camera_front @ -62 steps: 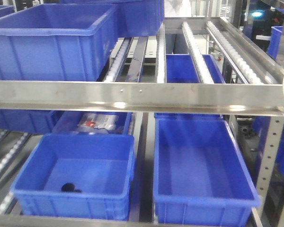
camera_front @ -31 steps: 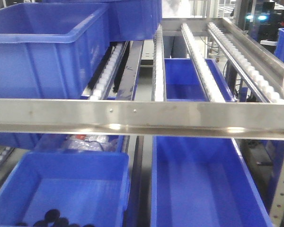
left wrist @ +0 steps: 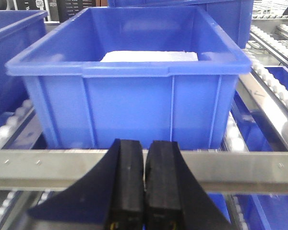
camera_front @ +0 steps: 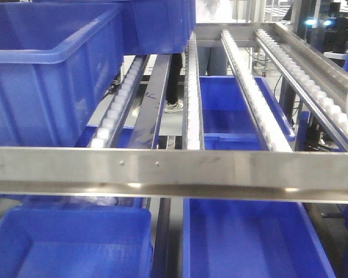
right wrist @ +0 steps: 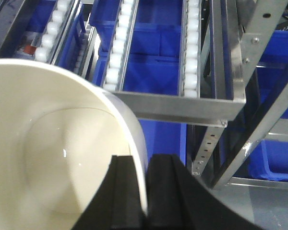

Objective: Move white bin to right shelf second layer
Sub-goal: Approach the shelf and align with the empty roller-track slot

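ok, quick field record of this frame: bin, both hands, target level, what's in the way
white bin: held by its rim, outside the rack's front right corner, appears empty
right hand: shut on the bin wall
left hand: shut, holding nothing, facing the front bar
target roller level: right lanes bare
obstacle: blue crate on the left lanes

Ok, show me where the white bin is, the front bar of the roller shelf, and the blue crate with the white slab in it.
white bin (right wrist: 48,167): right wrist view, on its inner wall.
front bar (camera_front: 174,172): front-facing view, on its flat steel face.
blue crate (left wrist: 129,105): left wrist view, on its front wall.
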Robot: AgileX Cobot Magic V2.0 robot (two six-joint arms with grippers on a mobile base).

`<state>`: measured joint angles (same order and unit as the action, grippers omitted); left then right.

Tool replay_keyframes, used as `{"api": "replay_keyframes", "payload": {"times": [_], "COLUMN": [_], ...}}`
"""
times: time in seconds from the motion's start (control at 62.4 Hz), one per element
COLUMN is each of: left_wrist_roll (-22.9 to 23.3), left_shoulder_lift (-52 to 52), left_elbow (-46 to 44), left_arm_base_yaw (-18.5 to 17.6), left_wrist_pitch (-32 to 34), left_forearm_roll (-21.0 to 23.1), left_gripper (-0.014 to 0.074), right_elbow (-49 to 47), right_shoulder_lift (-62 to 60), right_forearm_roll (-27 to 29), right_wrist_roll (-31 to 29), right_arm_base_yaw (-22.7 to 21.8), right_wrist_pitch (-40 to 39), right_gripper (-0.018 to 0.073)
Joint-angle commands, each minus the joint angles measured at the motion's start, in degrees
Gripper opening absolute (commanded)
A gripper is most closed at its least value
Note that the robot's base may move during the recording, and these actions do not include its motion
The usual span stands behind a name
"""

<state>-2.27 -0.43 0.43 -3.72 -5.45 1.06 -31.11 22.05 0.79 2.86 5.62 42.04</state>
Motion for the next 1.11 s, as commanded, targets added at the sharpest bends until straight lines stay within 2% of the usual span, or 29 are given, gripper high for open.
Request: {"api": "replay_keyframes", "payload": {"times": [0.0, 1.089], "left_wrist_roll": [0.3, 0.3], "left_shoulder_lift": [-1.0, -1.0], "left_elbow": [1.5, 1.5], "left_arm_base_yaw": [-0.2, -0.2], "left_wrist_pitch": [4.6, 4.6], "left_forearm_roll": [0.4, 0.4], "left_gripper": [0.0085, 0.0085], "right_elbow": [-1.8, -1.8], "right_shoulder_lift": [0.2, 0.2], "right_forearm_roll": [0.0, 0.0], "right_wrist_roll": [-0.1, -0.1], "right_arm_base_yaw": [-0.3, -0.3], "right_wrist_pitch": [-5.4, -5.4], "right_gripper": [0.0055, 0.0055]}}
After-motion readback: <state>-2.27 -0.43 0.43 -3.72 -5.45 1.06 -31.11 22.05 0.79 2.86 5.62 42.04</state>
